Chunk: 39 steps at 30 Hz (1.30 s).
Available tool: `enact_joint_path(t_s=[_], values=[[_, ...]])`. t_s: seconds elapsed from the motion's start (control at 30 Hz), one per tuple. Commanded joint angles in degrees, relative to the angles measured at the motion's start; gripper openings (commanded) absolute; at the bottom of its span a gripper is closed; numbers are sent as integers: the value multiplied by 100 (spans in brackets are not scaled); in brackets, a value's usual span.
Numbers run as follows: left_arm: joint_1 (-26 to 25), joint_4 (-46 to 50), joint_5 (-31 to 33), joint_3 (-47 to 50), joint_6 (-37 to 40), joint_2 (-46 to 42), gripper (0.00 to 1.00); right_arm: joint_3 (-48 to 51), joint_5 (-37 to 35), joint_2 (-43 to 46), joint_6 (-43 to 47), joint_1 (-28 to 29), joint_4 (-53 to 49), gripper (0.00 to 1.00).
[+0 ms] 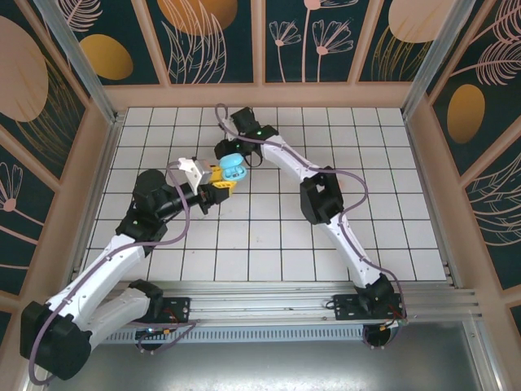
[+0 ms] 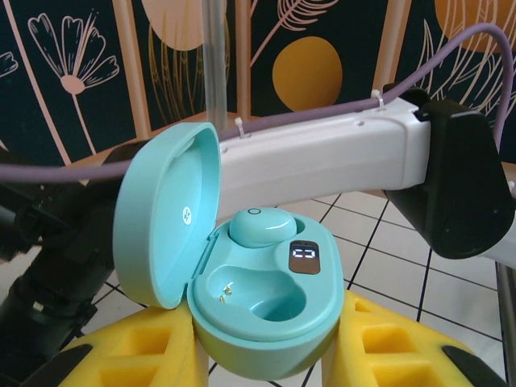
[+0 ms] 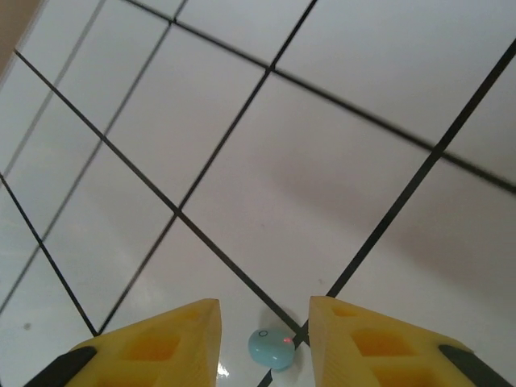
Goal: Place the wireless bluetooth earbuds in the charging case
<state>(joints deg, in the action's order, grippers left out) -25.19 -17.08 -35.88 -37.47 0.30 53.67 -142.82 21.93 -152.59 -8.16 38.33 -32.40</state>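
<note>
So the left arm (image 1: 122, 244) stretches up and to the right from its base, forearm pretty much level, and the left pincer (image 1: 224, 182) is clamped on the teal charging case (image 2: 266, 322). The case sits squeezed between the two yellow fingers (image 2: 137, 355), one on each side of its bottom half. The lid (image 2: 161, 218) is flipped up on the side by that pincer's left finger. Inside, one teal earbud (image 2: 260, 226) is seated in the slot farther from the pincer, and the nearer slot (image 2: 254, 294) is bare. There's a little lit display (image 2: 304, 258) just right of the seated bud.

Right behind the case, past the left pincer's tips, a white link of the right arm (image 2: 322, 157) crosses the left wrist view.

The right arm (image 1: 326, 199) goes up and left from its base, bends at the elbow, keeps going, then the wrist folds down toward the tiled table (image 3: 322, 161). The right pincer (image 3: 264, 302) points down with its fingers spread apart, gripping nothing. A second teal earbud (image 3: 272, 348) lies on the tiles in the gap between those fingers, a bit closer to the right one, touching neither as far as I can see. It shows a tiny red dot.
</note>
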Motion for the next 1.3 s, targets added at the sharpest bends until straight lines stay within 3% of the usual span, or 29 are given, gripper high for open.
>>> enact_joint_path(t_s=[0.0, 0.17, 0.57, 0.93, 1.27], values=[[-15, 137, 77, 47, -116, -137, 21, 31, -209, -131, 102, 173, 446, 36], [-21, 122, 23, 13, -157, -76, 21, -149, -349, -363, 70, 260, 645, 37], [-18, 189, -106, -120, 36, 178, 21, 23, -690, -412, 465, 395, 47, 38], [-14, 232, -107, -69, 178, 145, 21, 266, -945, -257, 704, 465, -558, 27], [-19, 241, -42, 104, 175, -91, 21, 545, -1128, -104, 728, 518, -806, 27]])
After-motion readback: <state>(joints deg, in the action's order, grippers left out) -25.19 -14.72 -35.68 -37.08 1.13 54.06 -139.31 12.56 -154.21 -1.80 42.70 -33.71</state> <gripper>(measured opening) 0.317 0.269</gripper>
